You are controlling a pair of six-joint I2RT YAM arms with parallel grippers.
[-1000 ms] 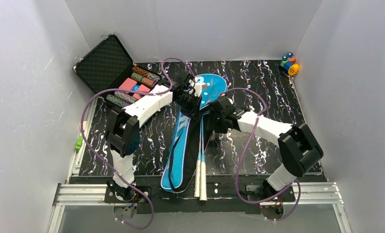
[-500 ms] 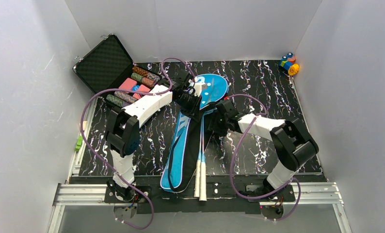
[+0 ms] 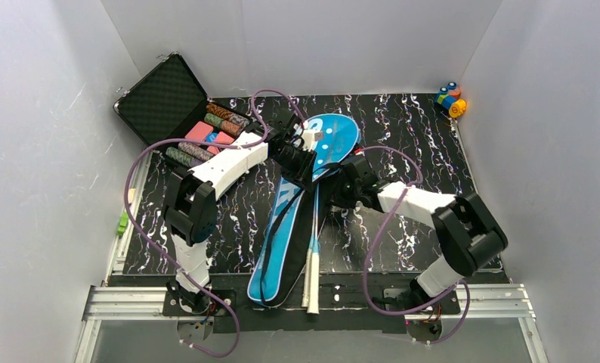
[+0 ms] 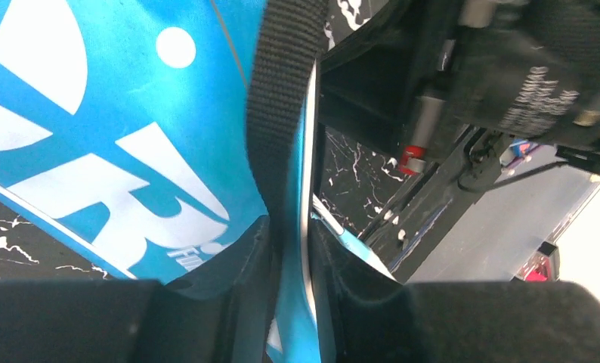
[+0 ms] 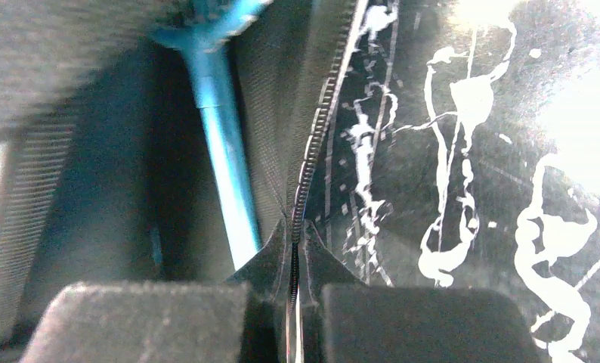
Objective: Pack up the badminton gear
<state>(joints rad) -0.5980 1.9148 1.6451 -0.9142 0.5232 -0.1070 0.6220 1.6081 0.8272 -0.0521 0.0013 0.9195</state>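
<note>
Two arms were seen from the top camera reaching over a black marbled table point(image 3: 425, 144) to meet above a blue bag point(image 3: 338, 136). The bag lay slantwise from the far middle towards the near edge. The left gripper point(image 3: 303, 162) was set over the bag's wide end and the right gripper point(image 3: 341, 187) just beside its right edge. Neither pair of jaws could be made out from there, being covered by the wrists. White racket handles point(image 3: 310, 276) stuck out of the bag at the near end, with the heads hidden inside. An open black case point(image 3: 165, 98) of coloured chips point(image 3: 206, 132) stood at the far left. A small orange-and-blue toy point(image 3: 450, 99) was in the far right corner.

From the left wrist, the bag point(image 4: 93, 151) filled the left half and its white letters were cut off by the frame. A black strap point(image 4: 282, 98) ran down between the dark fingers point(image 4: 229, 302) of the left gripper point(image 4: 289, 242). The jaws were drawn close on the strap and a thin blue edge of the bag. How firmly these were pinched could not be judged.

From the right wrist, the picture was blurred and dim. The right gripper point(image 5: 293, 242) was seen with its jaws together, pinching the bag's zip point(image 5: 320, 113) at the tips. A blue racket shaft point(image 5: 221, 151) showed inside the dark opening to the left, its upper end in frame where it joins the head.
</note>
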